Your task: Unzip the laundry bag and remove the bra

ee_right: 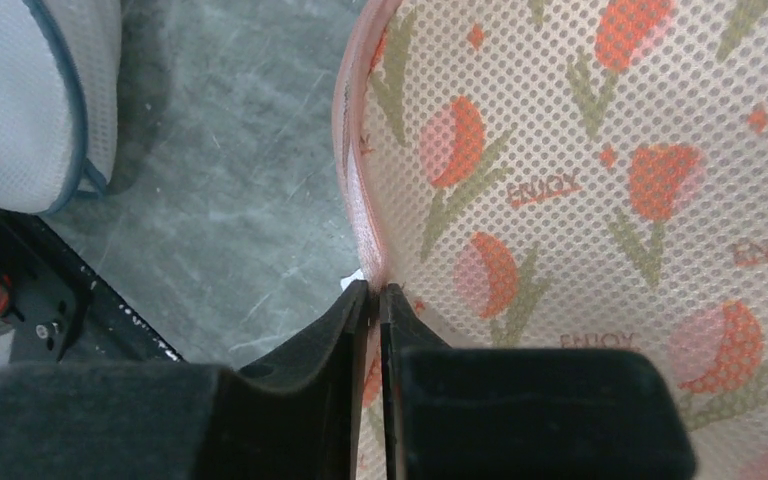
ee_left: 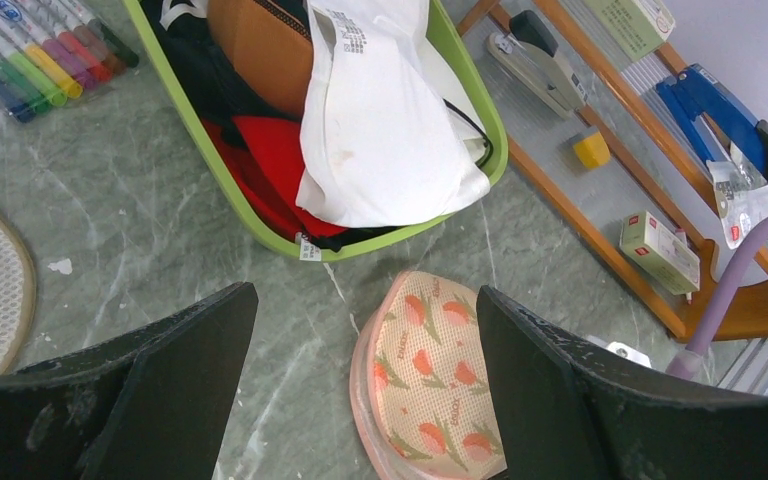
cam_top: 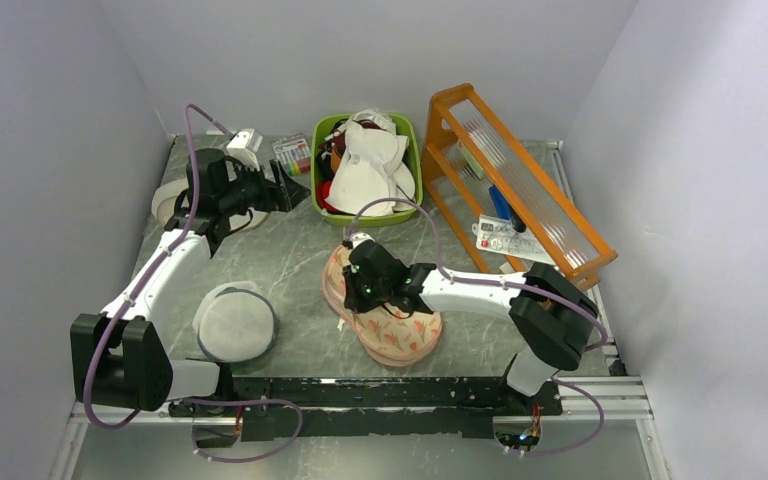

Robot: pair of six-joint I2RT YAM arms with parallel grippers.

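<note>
The laundry bag [cam_top: 400, 335] lies on the table mid-right, cream-peach with red flowers and a pink zip edge. It looks closed. My right gripper [cam_top: 362, 290] sits over its left end. In the right wrist view the right gripper [ee_right: 379, 290] is shut, pinching the pink zip edge of the bag [ee_right: 580, 180]. My left gripper [cam_top: 295, 190] is open and empty, hovering near the green basket. In its wrist view the left gripper [ee_left: 365, 292] frames the far end of the bag [ee_left: 435, 385] below. The bra is hidden.
A green basket [cam_top: 417, 165] of garments, white, red and dark, stands at the back [ee_left: 200, 170]. An orange rack [cam_top: 520, 190] with a stapler and boxes is at right. A round white mesh disc [cam_top: 235, 322] lies front left. Markers [cam_top: 293, 153] lie behind.
</note>
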